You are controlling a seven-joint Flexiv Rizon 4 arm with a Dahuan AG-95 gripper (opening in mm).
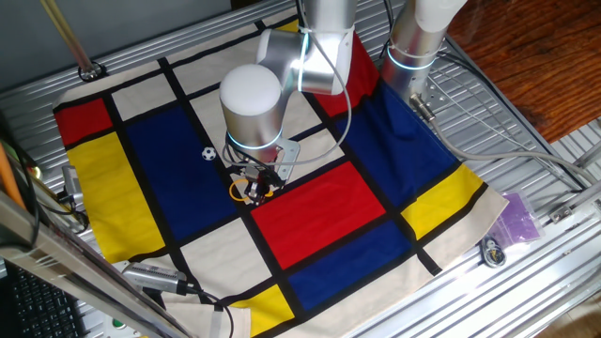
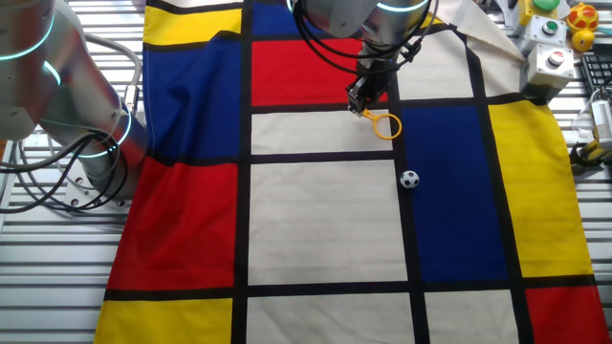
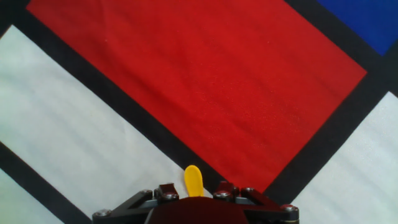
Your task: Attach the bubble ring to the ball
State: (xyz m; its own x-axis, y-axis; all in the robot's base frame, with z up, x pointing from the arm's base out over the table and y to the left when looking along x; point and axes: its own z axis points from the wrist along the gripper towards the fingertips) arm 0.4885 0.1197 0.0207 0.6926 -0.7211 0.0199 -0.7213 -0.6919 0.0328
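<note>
Gripper [image 2: 368, 103]: closed on the handle of the bubble ring [image 2: 386, 125], hoop hanging over the black line between white and blue squares of the cloth [image 2: 325, 225]. Ball [image 2: 409, 179]: on blue, near the hoop, apart.

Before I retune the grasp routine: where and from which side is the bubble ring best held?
By its short straight handle, from above, as the claw seems to have it now. In the other fixed view the bubble ring hoop juts free toward the ball, so it can drop over it. The hoop is thin and must stay unobstructed; the handle tip shows between the fingers.
</note>
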